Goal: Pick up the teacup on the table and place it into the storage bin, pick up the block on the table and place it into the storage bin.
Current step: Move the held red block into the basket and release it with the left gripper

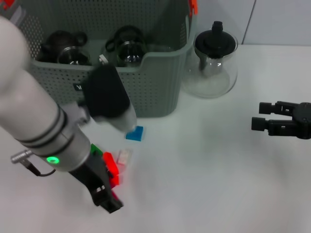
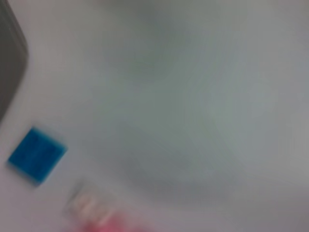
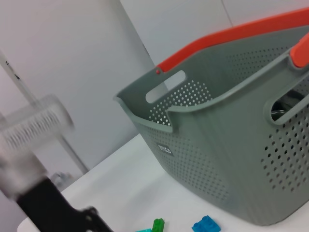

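The grey-green storage bin stands at the back left of the white table and shows in the right wrist view too. Two glass teacups with dark handles lie inside it. A blue block lies in front of the bin, with green, red and clear blocks just nearer. The left wrist view shows the blue block from above. My left gripper hangs low beside the red block. My right gripper is open and empty at the right.
A glass teapot with a black lid stands on the table just right of the bin. The bin has orange clips and an orange handle. My left arm crosses over the bin's front left.
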